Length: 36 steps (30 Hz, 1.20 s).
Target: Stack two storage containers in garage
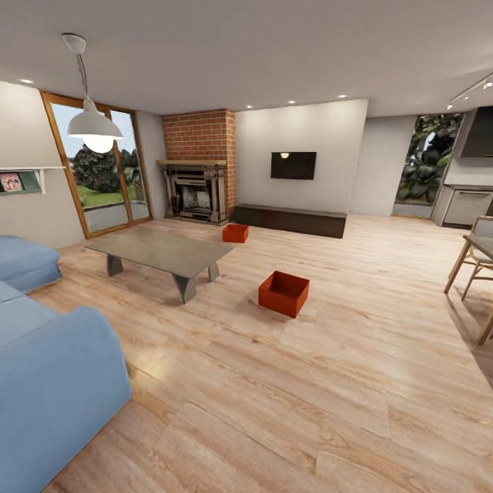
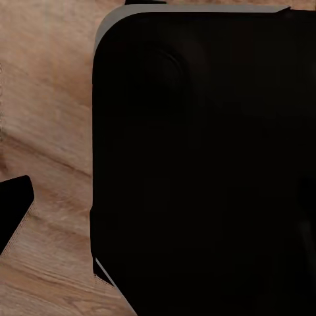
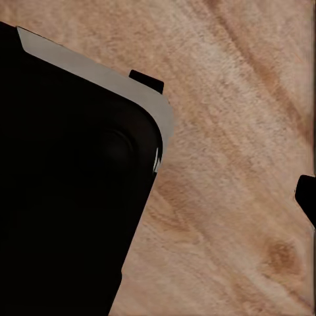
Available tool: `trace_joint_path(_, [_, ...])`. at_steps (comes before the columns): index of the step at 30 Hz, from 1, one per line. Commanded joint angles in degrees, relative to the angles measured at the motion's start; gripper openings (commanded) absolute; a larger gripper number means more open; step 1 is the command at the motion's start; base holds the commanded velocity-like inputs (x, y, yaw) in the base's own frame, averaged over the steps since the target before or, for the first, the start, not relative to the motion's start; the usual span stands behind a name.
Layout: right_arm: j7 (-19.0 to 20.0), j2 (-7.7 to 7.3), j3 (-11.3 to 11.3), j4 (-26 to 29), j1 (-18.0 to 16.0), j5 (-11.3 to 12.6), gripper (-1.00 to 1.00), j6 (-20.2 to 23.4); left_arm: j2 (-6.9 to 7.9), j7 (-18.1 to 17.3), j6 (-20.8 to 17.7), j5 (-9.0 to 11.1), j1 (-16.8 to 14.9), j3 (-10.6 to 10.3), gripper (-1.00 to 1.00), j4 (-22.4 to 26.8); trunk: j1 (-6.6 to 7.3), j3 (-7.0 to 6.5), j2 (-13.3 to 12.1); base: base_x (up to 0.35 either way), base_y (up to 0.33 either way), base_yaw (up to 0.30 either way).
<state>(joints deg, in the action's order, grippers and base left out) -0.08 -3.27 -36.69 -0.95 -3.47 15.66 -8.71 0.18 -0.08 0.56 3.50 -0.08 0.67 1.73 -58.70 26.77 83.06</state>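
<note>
Storage containers [image 1: 283, 293] [image 1: 235, 233] apart, wood-plank floor [image 1: 329, 383]

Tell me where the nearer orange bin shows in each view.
Head view: nearer bin sits on the wood floor, just right of the coffee table, middle of the picture.
Left wrist view: no bin here; dark robot body over wood floor.
Right wrist view: no bin here; dark robot body beside wood floor.
Shared landmark: the light wood-plank floor.
</note>
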Motion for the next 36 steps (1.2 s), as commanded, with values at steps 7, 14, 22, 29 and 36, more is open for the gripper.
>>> trace_joint_path(7, [-0.01, 0.02, -0.49, -0.10, -0.03, 0.51, 1.00, -0.26, 0.00, -0.01, 0.06, 0.37, -0.01, 0.03, 1.00, 0.02, -0.03, 0.05, 0.02, 0.322, 0.000, 0.000])
trace_joint_path(14, [-0.01, 0.02, -0.49, -0.10, -0.04, 0.51, 1.00, -0.26, 0.00, -0.01, 0.06, 0.37, -0.01, 0.03, 1.00, 0.02, -0.03, 0.05, 0.02, 0.322, 0.000, 0.000])
trace_joint_path(22, [-0.03, 0.02, -0.49, -0.10, -0.04, 0.51, 1.00, -0.26, 0.00, -0.01, 0.06, 0.37, -0.01, 0.03, 1.00, 0.02, -0.03, 0.05, 0.02, 0.322, 0.000, 0.000])
trace_joint_path(29, [-0.01, 0.02, -0.49, -0.10, -0.04, 0.51, 1.00, -0.26, 0.00, -0.01, 0.06, 0.37, -0.01, 0.03, 1.00, 0.02, -0.03, 0.05, 0.02, 0.322, 0.000, 0.000])
trace_joint_path(36, [-0.01, 0.02, -0.49, -0.10, -0.04, 0.51, 1.00, -0.26, 0.00, -0.01, 0.06, 0.37, -0.01, 0.03, 1.00, 0.02, -0.03, 0.05, 0.02, 0.322, 0.000, 0.000])
